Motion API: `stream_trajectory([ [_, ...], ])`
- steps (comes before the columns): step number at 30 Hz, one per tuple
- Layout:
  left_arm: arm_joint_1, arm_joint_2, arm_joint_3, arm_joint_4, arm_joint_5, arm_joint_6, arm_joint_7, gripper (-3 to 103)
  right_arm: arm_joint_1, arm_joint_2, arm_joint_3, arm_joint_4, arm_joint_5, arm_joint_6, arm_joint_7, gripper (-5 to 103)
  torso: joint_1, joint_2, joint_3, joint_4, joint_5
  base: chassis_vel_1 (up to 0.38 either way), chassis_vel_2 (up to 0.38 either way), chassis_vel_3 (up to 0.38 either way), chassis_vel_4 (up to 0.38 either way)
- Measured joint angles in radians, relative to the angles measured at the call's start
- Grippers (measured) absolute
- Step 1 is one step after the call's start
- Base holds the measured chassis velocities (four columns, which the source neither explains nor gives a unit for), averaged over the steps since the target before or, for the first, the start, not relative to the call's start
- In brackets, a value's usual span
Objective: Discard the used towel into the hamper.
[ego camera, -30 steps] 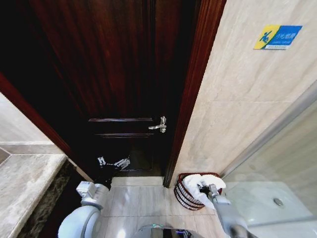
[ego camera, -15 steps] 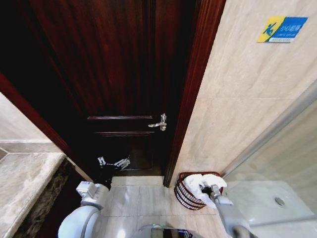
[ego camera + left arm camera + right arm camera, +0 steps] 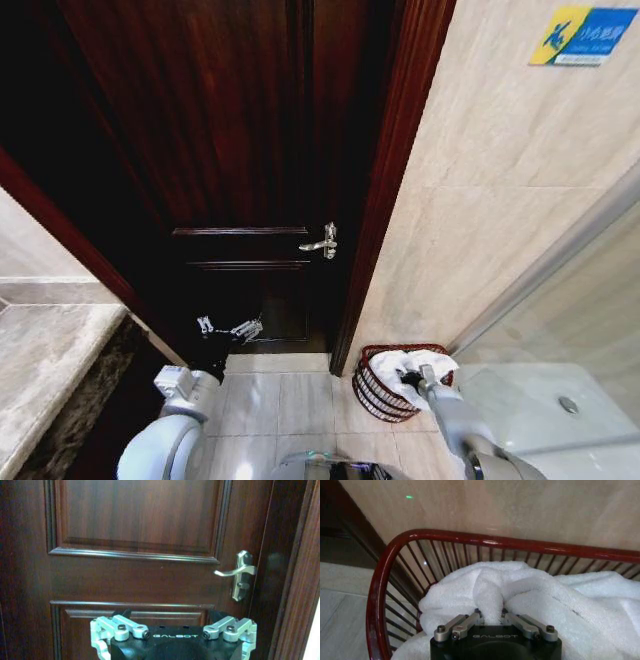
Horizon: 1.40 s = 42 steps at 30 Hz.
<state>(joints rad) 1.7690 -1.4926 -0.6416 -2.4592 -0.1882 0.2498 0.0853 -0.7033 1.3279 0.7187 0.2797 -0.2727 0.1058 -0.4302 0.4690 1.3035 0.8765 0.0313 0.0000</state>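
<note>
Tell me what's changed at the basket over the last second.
Little. The whole head view shifted, so the camera moved. The right gripper stays pinched on a fold of the white terry towel, which remains inside the dark red wire hamper. The left gripper is still parked by the dark wooden door.

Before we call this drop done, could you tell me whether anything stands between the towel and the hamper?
Nothing visible does. The towel already lies inside the hamper, heaped above its rim, with the right tool pinching a fold of it. The left tool is parked by the door.
</note>
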Motion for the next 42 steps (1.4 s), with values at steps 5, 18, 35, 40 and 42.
stream_trajectory([
  [5, 0.0, 0.0, 0.0, 0.0, 0.0, 0.0, 0.0, 100, 0.01, 0.003, 0.0, -0.011, 0.008, -0.01, 0.002, 10, -0.014, -0.03, -0.016, 0.0, -0.0001, 0.0, 0.0, 0.0, 0.0],
  [18, 0.0, 0.0, 0.0, 0.0, 0.0, 0.0, 0.0, 100, -0.003, 0.025, 0.002, -0.003, 0.089, -0.029, 0.0, 10, -0.044, -0.096, -0.052, 0.0, 0.0, 0.0, 0.0, 0.0, 0.0],
  [35, 0.0, 0.0, 0.0, 0.0, 0.0, 0.0, 0.0, 100, -0.066, 0.033, -0.016, 0.117, 0.241, -0.031, -0.05, 9, -0.088, -0.193, -0.105, 0.0001, 0.0004, 0.0, 0.0, 0.0, 0.0],
  [40, 0.0, 0.0, 0.0, 0.0, 0.0, 0.0, 0.0, 100, -0.235, -0.02, -0.097, 0.414, 0.343, -0.119, -0.073, 30, -0.095, -0.208, -0.113, -0.0003, 0.0005, 0.0, 0.0, 0.0, 0.0],
  [42, 0.0, 0.0, 0.0, 0.0, 0.0, 0.0, 0.0, 100, -0.27, -0.031, -0.108, 0.477, 0.361, -0.136, -0.069, 36, -0.095, -0.209, -0.113, -0.0002, 0.0006, 0.0, 0.0, 0.0, 0.0],
])
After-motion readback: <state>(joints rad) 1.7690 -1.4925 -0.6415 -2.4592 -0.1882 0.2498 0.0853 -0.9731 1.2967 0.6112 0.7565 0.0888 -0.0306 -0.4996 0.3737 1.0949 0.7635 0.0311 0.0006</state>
